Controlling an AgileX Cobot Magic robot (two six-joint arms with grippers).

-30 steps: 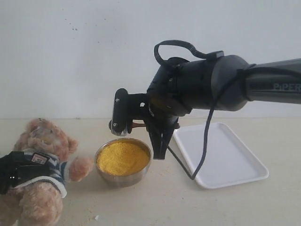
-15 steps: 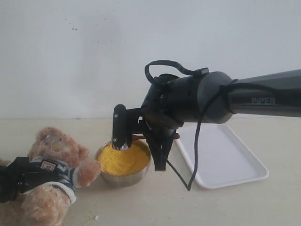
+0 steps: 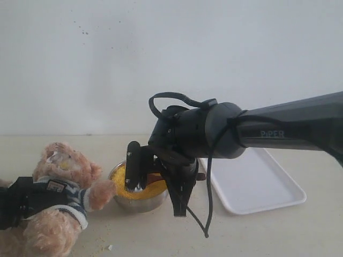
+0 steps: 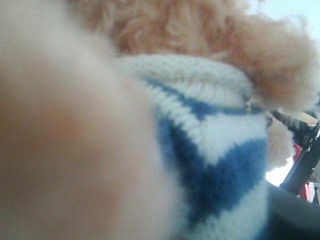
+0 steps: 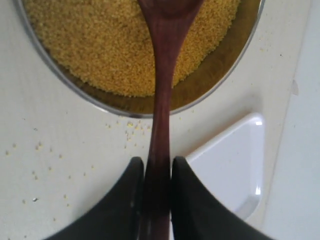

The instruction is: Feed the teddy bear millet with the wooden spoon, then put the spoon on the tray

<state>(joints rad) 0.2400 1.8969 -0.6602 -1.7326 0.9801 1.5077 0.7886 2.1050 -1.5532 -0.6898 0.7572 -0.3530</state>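
The teddy bear (image 3: 56, 214) leans at the left, one paw touching the steel bowl (image 3: 140, 202). My left gripper (image 3: 29, 199) is shut across its striped shirt (image 4: 220, 160), which fills the left wrist view and hides the jaws there. Over the bowl, my right gripper (image 5: 157, 164) is shut on the slim handle of the wooden spoon (image 5: 162, 75). The spoon's oval end rests in the millet (image 5: 100, 45). From outside, the right gripper (image 3: 179, 201) and wrist hide most of the millet (image 3: 119, 179). The white tray (image 3: 257, 182) lies right of the bowl.
Loose yellow grains (image 5: 37, 146) are scattered on the beige tabletop (image 3: 268, 235) around the bowl. A black cable (image 3: 206, 214) dangles from the right wrist to the right of the bowl. A white wall (image 3: 161, 53) closes the back.
The right arm has come down and to the left, lowering the spoon into the millet. The bear shifted right and slightly down in the left gripper, toward the bowl.
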